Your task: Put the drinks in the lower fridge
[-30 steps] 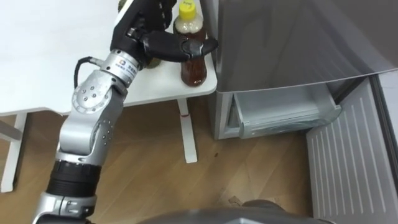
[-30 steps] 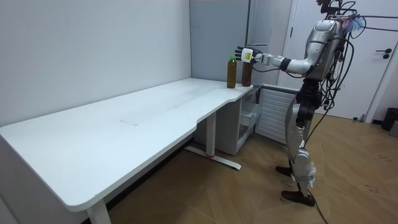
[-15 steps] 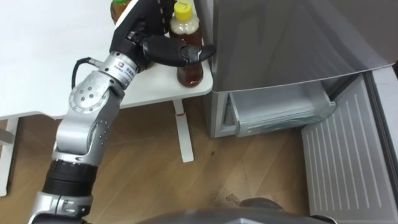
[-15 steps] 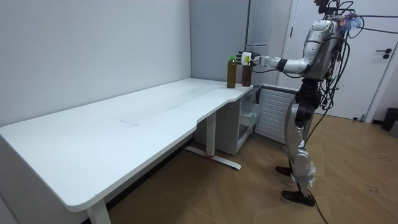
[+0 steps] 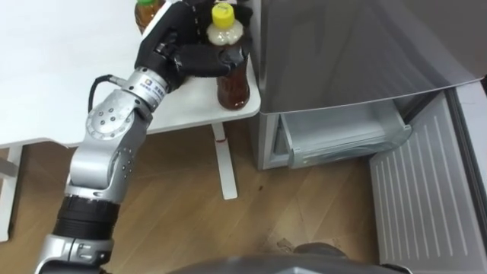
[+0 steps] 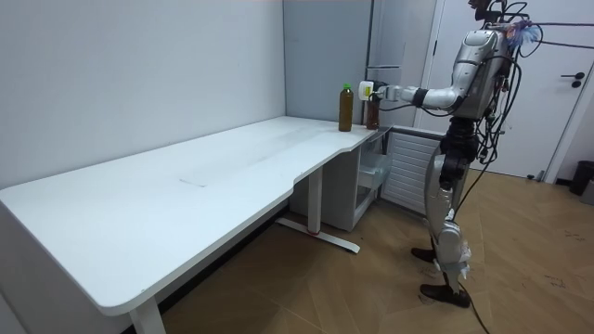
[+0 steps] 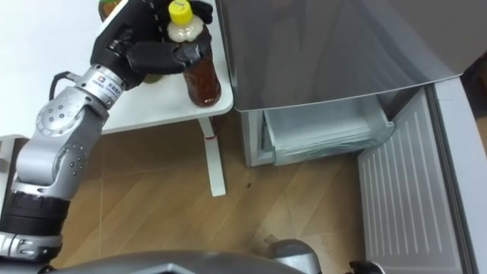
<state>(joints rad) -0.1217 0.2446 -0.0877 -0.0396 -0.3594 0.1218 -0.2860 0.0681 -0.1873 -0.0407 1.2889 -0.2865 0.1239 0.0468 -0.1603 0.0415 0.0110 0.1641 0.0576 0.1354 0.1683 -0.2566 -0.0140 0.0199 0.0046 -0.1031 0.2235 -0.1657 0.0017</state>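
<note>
Yellow-capped bottle [image 5: 233, 78] upright at the table [image 5: 46, 76] corner — left robot hand [image 5: 176, 47] wrapped round its neck.

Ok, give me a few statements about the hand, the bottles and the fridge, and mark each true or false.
1. The left hand is curled round the yellow-capped bottle. True.
2. That bottle lies on its side. False: it stands upright at the corner of the table, next to the fridge.
3. The lower fridge is open, with its drawer showing. True.
4. The green-capped bottle lies in the drawer. False: it stands on the table beside the yellow-capped one.
</note>
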